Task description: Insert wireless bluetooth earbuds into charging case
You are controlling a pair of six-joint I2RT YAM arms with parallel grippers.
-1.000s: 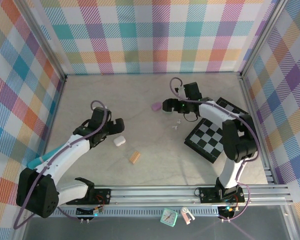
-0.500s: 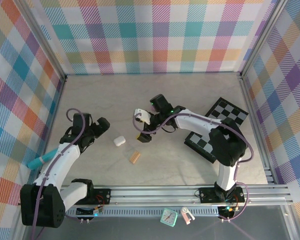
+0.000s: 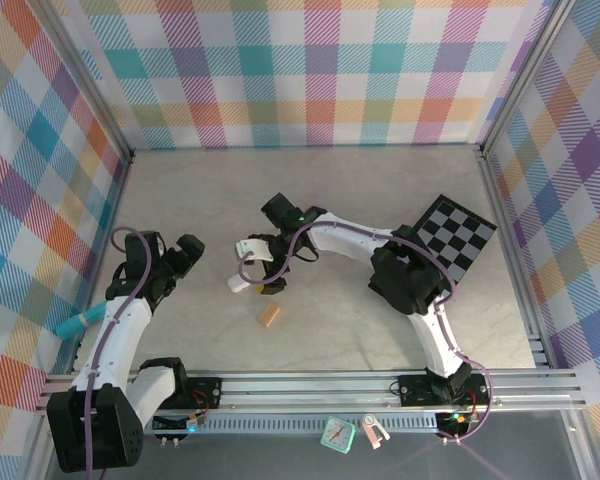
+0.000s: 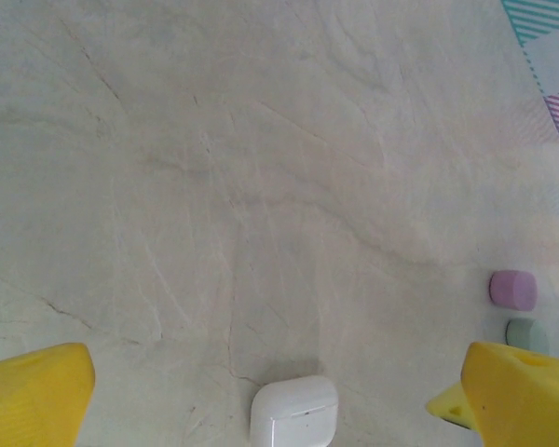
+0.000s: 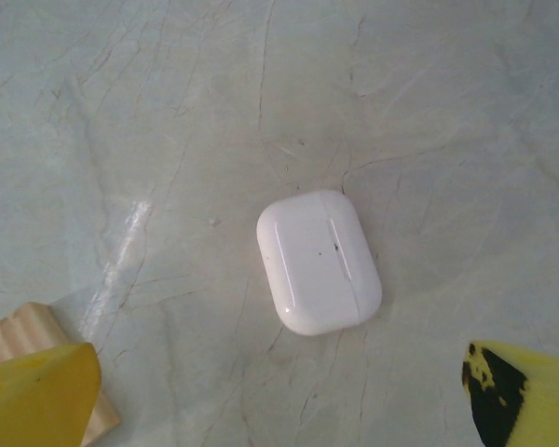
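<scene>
White case (image 3: pixel 238 284) now lies just under R gripper (image 3: pixel 252 262), which has swung over from near the checkerboard (image 3: pixel 460 230); jaws wide, nothing held. L gripper (image 3: pixel 168 252) has backed away from case, also wide open, empty. L wrist cam adds purple case (image 4: pixel 513 289) & green case (image 4: pixel 527 332) beside one finger; R wrist cam, tan block (image 5: pixel 19 340) at a finger.

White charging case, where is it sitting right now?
In the top view the white charging case lies flat, left of centre, directly beneath the open right gripper, with the tan ridged block just nearer the arm bases and to its right.
</scene>
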